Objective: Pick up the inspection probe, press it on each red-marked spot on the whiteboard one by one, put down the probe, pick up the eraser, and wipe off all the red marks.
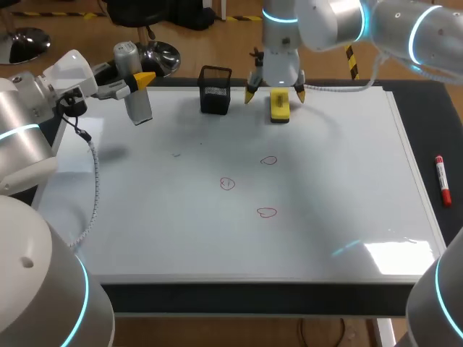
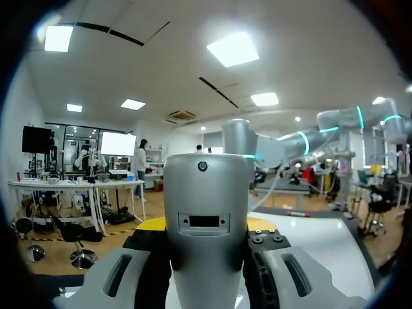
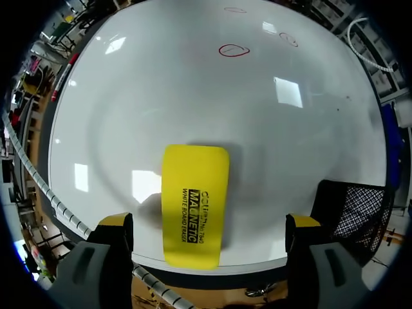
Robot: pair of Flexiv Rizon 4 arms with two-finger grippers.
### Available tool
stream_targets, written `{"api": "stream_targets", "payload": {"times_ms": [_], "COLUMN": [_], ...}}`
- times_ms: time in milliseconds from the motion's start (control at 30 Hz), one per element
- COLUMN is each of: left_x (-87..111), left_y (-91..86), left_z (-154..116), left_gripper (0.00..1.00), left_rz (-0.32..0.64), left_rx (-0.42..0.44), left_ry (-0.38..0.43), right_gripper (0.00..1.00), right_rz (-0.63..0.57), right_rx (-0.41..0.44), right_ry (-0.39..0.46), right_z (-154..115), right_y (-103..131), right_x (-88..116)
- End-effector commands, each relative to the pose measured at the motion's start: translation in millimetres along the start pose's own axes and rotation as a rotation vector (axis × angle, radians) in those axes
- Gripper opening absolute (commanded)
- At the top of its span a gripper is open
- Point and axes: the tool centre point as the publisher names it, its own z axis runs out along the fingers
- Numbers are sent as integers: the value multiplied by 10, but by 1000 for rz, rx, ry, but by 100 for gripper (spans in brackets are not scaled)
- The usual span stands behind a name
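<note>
Inspection probe [image 1: 136,90], a grey cylinder, was held approx. upright in the left gripper [image 1: 137,79]. The fingers were clamped on it from both sides. It hung over the far-left corner of the whiteboard [image 1: 347,181]; couldn't tell if its lower end touched the board. In left wrist view the probe [image 2: 206,219] filled the space btwn the yellow tips of the left gripper [image 2: 206,226].

Three red marks [image 1: 228,183], loose outlines, sat near the board's middle, each apart from the others and well apart from the probe.

Eraser [image 1: 279,106], a yellow block, lay flat at the board's far edge. Right gripper [image 1: 275,92] hung just over it w/ fingers spread wide, one tip either side. In right wrist view the eraser [image 3: 195,203] lay btwn the tips of the right gripper [image 3: 209,222] w/ a clear gap on both sides, so nothing was grasped. The red marks [image 3: 233,50] showed further ahead on the board.

Black mesh holder [image 1: 215,90] stood on the board btwn probe and eraser, nearer the eraser. A red marker [image 1: 442,181] lay on the dark table [image 1: 427,116] strip beside the board's right edge.
</note>
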Motion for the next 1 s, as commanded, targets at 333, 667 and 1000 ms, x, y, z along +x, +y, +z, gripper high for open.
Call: {"api": "stream_targets", "payload": {"times_ms": [333, 667, 1000], "left_x": [5, 5, 5], "left_y": [-4, -4, -4], "left_z": [4, 4, 4], "left_gripper": [0, 0, 0], "left_rz": [2, 2, 2], "left_rx": [3, 3, 3], "left_ry": [-3, -3, -3], "right_gripper": [45, 0, 0], "right_rz": [2, 3, 42], "right_rx": [-10, -18, -29], "right_ry": [16, 25, 26], "right_z": [-21, -8, -89], "right_y": [51, 89, 41], "right_x": [37, 80, 148]}}
